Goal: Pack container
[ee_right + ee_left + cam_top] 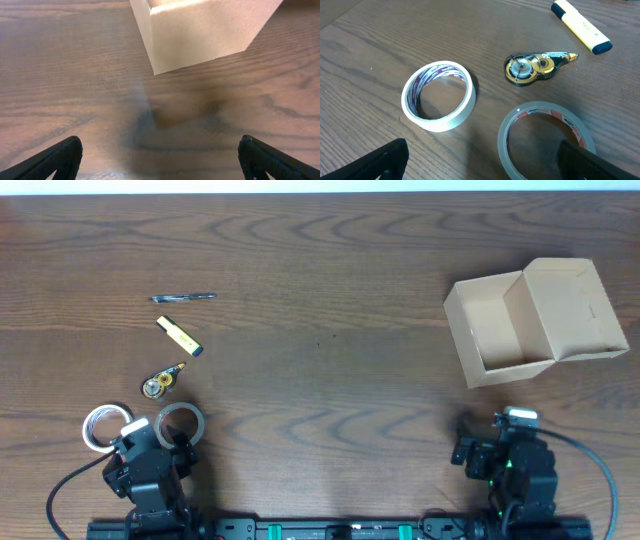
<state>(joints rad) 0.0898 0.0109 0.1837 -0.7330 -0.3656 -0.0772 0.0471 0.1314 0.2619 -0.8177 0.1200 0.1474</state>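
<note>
Black plastic fingers of the left gripper [487, 165] stand wide apart and hold nothing. Between them, in the left wrist view, lies a clear tape roll [545, 106], and a white tape roll [439, 96] is just beside it. A little farther out are a correction tape dispenser [535, 67] and a yellow highlighter [580, 26], and beyond these a pen [184, 298]. All of them lie apart from each other on the wooden table [330, 330].

The right gripper [160, 160] is also fully spread and empty, and it points at the near corner of the container [495, 330] without touching it. This tan cardboard box stands on the right side of the table, well apart from the stationery. It is open at the top, its lid flap [565, 305] is thrown back to the far right, and inside I can see nothing.

I judge the box to be very light and moderately stiff. Its thin walls would bend under a hard squeeze, and on this smooth wood it would probably slide at a push (an empty box has no weight to keep it in place). The safest hold seems to be on the upper edge of one wall, near a corner where the cardboard is stiffest, with one finger inside and one outside. The lid flap is better taken at its free edge, because it turns on a folded hinge.
</note>
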